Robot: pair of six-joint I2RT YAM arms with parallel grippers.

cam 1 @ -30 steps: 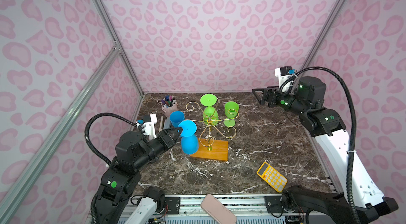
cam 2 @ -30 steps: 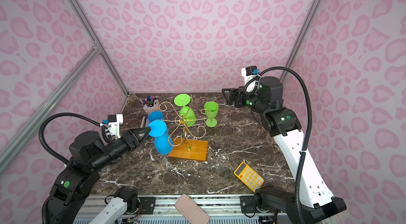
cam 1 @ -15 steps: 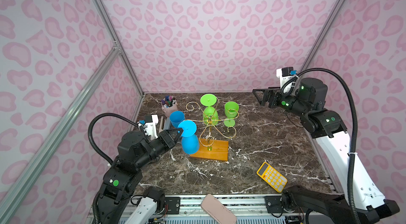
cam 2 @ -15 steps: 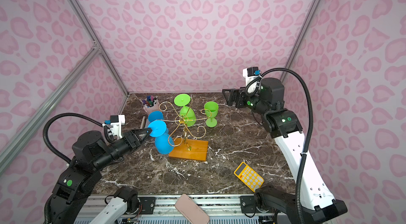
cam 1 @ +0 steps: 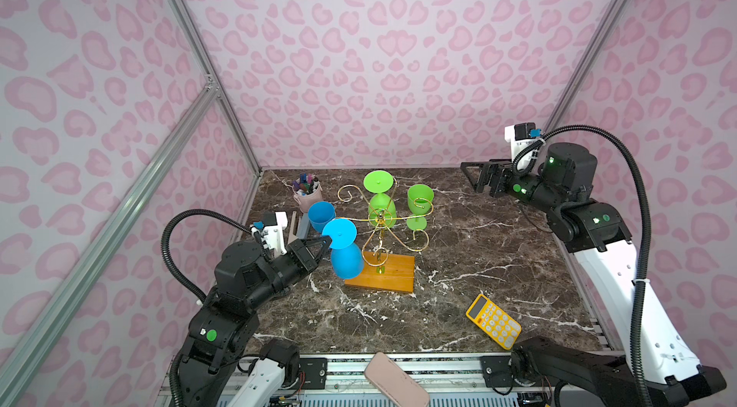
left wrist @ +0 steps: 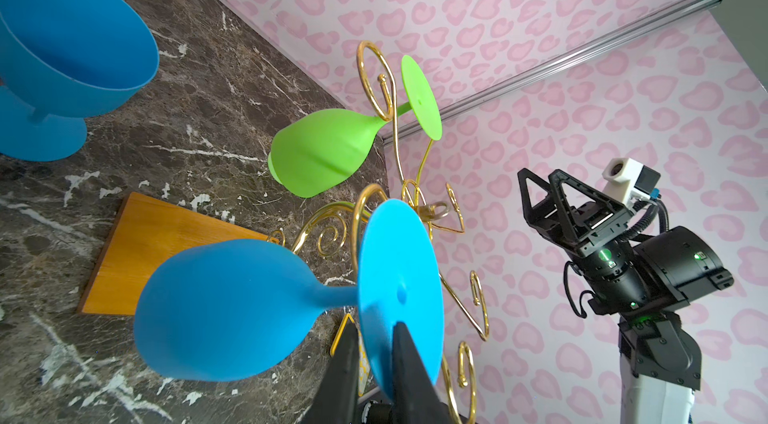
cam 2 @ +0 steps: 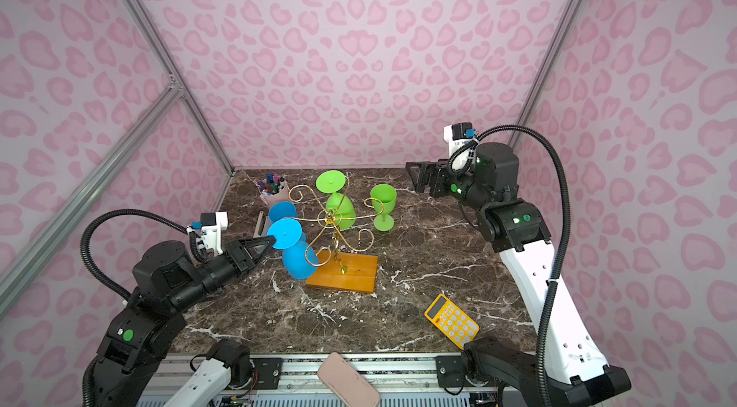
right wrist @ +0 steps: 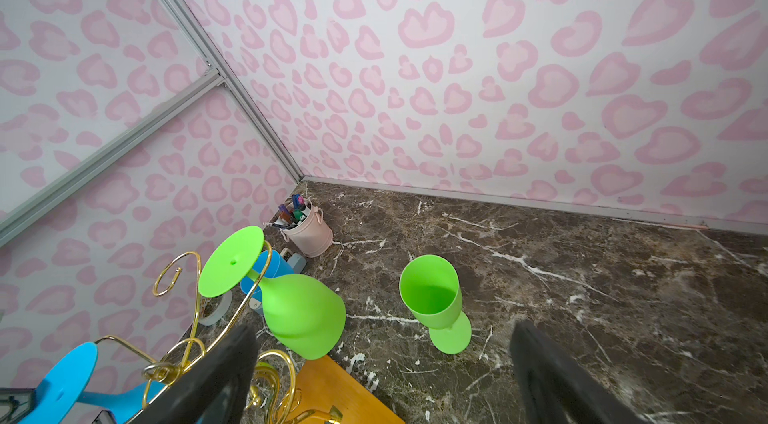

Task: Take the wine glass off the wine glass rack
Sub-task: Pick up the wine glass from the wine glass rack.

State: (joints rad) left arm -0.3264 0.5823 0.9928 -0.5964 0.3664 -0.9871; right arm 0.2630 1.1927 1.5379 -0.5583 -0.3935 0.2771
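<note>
Pink heart-print walls point(cam 1: 379, 46) enclose a dark marble table point(cam 1: 478, 257). Left of centre, a blue wine glass point(cam 1: 346, 261) hangs inverted on the wine glass rack point(cam 1: 381, 225). The left gripper point(cam 1: 328, 242) straddles its foot, jaws narrow, contact unclear. The right gripper point(cam 1: 469, 177) gapes wide, far right.

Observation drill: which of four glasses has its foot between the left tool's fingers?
The blue glass hanging on the rack; the other blue glass stands upright.

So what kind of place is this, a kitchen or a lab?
Probably a robot test booth: pink-patterned walls, aluminium frame, a left arm and right arm flanking a marble-look table.
</note>
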